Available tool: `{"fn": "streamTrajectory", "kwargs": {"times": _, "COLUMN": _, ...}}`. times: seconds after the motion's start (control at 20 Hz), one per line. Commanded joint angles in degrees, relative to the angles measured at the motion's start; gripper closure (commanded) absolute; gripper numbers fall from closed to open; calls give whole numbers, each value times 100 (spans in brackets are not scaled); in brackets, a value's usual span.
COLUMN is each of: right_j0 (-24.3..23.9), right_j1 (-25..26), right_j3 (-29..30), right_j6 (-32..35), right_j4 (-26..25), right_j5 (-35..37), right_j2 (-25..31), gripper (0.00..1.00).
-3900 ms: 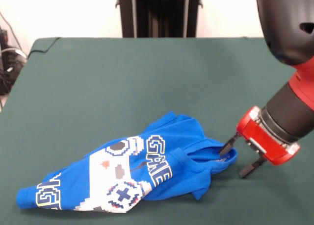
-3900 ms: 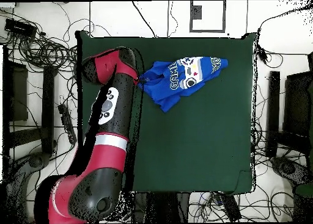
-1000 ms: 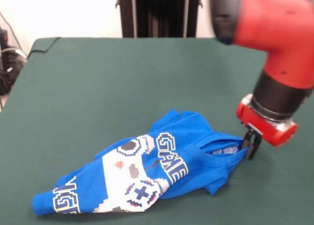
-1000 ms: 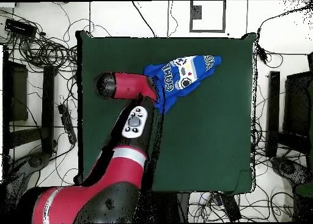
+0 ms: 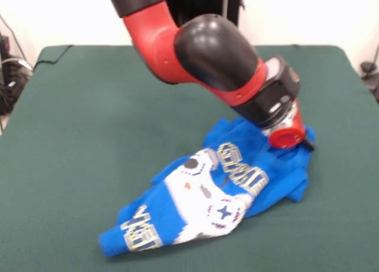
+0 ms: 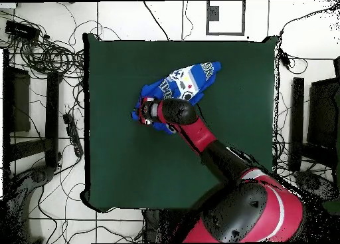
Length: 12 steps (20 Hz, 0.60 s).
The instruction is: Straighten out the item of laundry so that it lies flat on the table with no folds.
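the t-shirt (image 5: pixel 225 189) lies bunched on the table (image 5: pixel 89 118), the arm (image 5: pixel 219 53) over its collar end; gripper (image 5: pixel 305 143) there, jaw state cannot be told; cables (image 6: pixel 46 55) lie beyond the table's edge.

Blue tee (image 5: pixel 237 165) w/ white-grey controller print, dk green table (image 5: pixel 89 118), red/blk arm (image 5: pixel 201 53).

Front and overhead, shared table (image 5: pixel 89 118)
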Motion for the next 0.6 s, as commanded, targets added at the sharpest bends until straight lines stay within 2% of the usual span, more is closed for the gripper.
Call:
{"fn": "streamTrajectory", "kwargs": {"times": 0.05, "right_j0": 423, "right_j1": 301, "right_j3": 1167, "right_j6": -455, "right_j4": -260, "right_j5": 583, "right_j2": 1438, "gripper": 100}}
{"fn": "streamTrajectory", "kwargs": {"times": 0.35, "right_j0": 732, "right_j1": -138, "right_j3": 1443, "right_j6": 422, "right_j4": 3, "right_j5": 658, "right_j2": 1451, "gripper": 100}}
{"fn": "streamTrajectory", "kwargs": {"times": 0.45, "right_j0": 911, "right_j1": -496, "right_j3": 1582, "right_j6": 833, "right_j4": 180, "right_j5": 840, "right_j2": 1380, "gripper": 100}}
{"fn": "streamTrajectory", "kwargs": {"times": 0.55, "right_j0": 1200, "right_j1": -924, "right_j3": 1492, "right_j6": 1175, "right_j4": 242, "right_j5": 1404, "right_j2": 1083, "gripper": 100}}
{"fn": "streamTrajectory", "kwargs": {"times": 0.6, "right_j0": 1623, "right_j1": -1240, "right_j3": 1108, "right_j6": 1307, "right_j4": -40, "right_j5": 1951, "right_j2": 463, "gripper": 100}}
